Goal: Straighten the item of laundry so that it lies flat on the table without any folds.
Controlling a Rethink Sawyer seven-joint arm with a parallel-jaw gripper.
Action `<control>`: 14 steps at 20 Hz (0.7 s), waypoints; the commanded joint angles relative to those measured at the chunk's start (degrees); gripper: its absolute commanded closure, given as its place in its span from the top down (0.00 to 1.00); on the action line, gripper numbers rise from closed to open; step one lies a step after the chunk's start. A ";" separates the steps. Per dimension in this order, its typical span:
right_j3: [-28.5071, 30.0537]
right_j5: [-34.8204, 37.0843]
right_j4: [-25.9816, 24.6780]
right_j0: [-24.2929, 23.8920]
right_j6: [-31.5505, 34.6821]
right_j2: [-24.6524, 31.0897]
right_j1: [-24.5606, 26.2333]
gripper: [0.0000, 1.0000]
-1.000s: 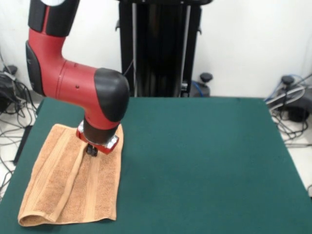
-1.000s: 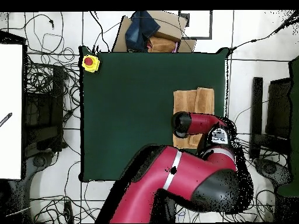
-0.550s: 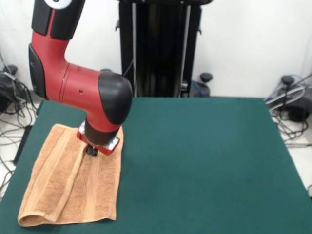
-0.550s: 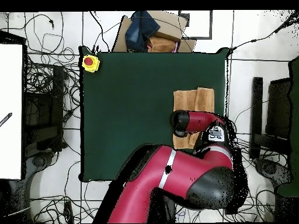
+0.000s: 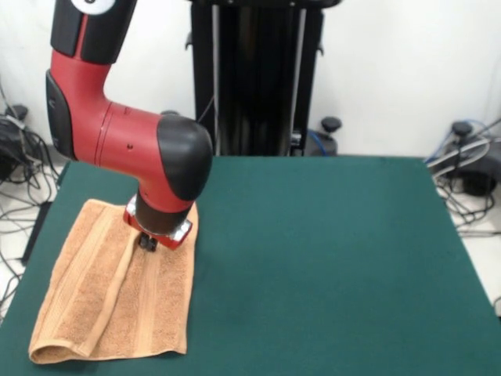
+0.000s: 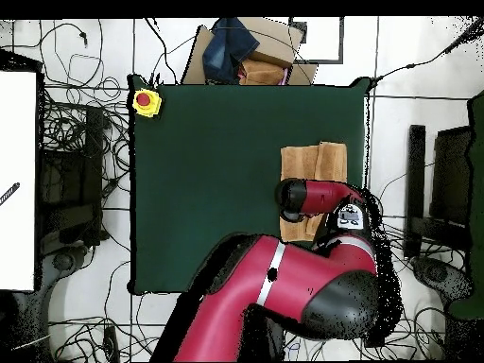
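We count one towel (image 5: 116,291), one table (image 5: 329,258) and one gripper (image 5: 146,242). The towel lies about midway along one side of the tabletop, close to the edge, folded lengthwise, with a raised ridge (image 5: 117,286) running down its middle and a doubled layer beside it.

We judge the terry cloth light, soft and limp. It should drape and drag on the felt-like surface instead of sliding freely, so a pull may shift the whole piece. We would take hold at the free edge of the upper layer, near a corner, not at the ridge.

The gripper sits low over the ridge at the towel's far end. We cannot tell whether it grips anything, as the wrist hides it.
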 commanded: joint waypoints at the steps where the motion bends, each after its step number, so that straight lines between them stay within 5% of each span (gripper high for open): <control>1: -3.97 -16.97 7.97 4.85 10.92 18.07 13.98 0.00; 8: -5.45 -15.36 9.81 6.58 13.21 17.35 14.42 0.00; 14: -8.28 -7.32 9.03 12.33 16.70 8.51 14.28 0.00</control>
